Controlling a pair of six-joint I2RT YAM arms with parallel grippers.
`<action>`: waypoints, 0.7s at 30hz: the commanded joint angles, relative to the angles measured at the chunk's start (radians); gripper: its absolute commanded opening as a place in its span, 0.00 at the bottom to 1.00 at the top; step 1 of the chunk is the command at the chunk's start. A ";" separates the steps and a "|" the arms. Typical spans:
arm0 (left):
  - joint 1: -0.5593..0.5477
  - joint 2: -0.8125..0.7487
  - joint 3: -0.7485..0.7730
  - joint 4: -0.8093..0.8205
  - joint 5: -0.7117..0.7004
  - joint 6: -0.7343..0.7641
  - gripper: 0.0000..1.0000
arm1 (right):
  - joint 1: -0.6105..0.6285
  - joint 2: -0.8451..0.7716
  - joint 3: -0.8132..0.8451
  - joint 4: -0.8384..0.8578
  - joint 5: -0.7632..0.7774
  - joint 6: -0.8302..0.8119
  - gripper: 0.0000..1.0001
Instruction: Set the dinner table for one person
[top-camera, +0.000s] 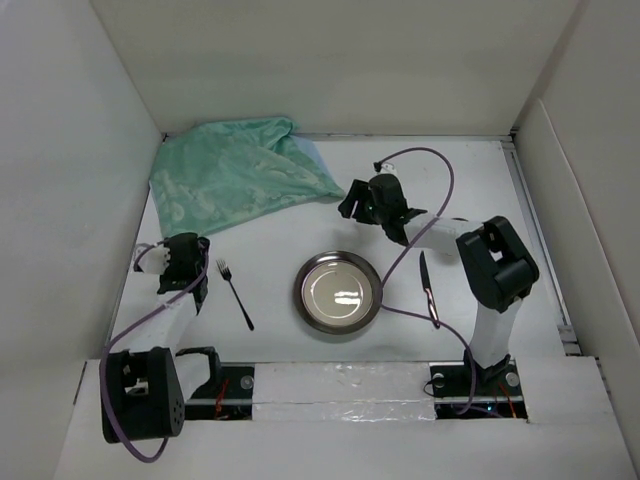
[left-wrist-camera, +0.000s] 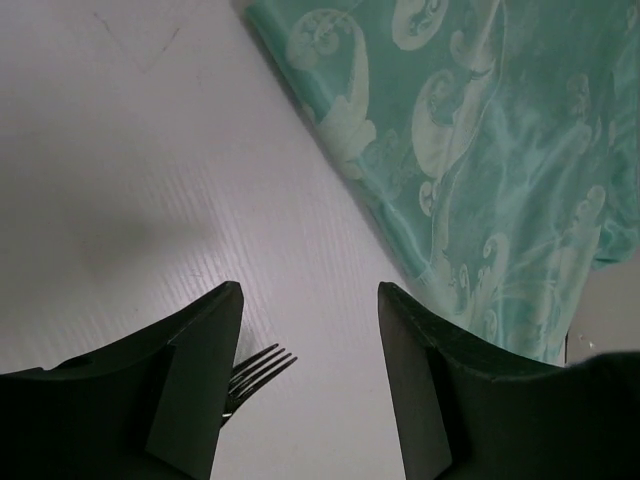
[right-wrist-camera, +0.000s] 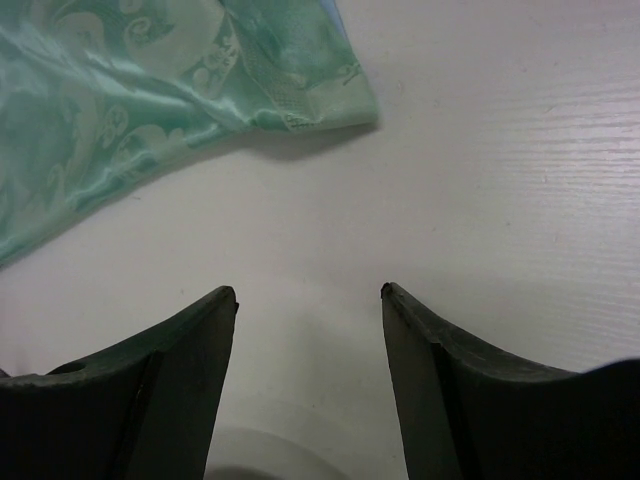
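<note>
On the white dinner table (top-camera: 470, 180) a round metal plate (top-camera: 338, 291) lies near the front middle. A dark fork (top-camera: 235, 293) lies left of it and a knife (top-camera: 429, 288) right of it. My left gripper (top-camera: 183, 250) (left-wrist-camera: 310, 290) hovers just left of the fork and is open with nothing between its fingers. The fork's tines (left-wrist-camera: 262, 366) peek out beside its left finger. My right gripper (top-camera: 352, 203) (right-wrist-camera: 308, 292) hangs behind the plate and is open and empty over bare table. It points at the corner of the teal cloth (right-wrist-camera: 150, 90).
The crumpled teal patterned cloth (top-camera: 230, 175) (left-wrist-camera: 480, 150) lies at the back left, touching the rear wall. White walls close in the table on the left, back and right. A purple cable (top-camera: 440, 160) loops over the right arm.
</note>
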 joint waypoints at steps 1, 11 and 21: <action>0.030 -0.031 -0.037 -0.005 -0.044 -0.086 0.53 | 0.007 -0.103 -0.021 0.088 0.007 -0.009 0.66; 0.225 0.323 0.149 -0.046 0.070 -0.012 0.57 | -0.029 -0.157 -0.054 0.110 -0.076 -0.023 0.66; 0.225 0.460 0.337 -0.108 0.030 0.017 0.52 | -0.061 -0.116 -0.044 0.125 -0.105 -0.018 0.66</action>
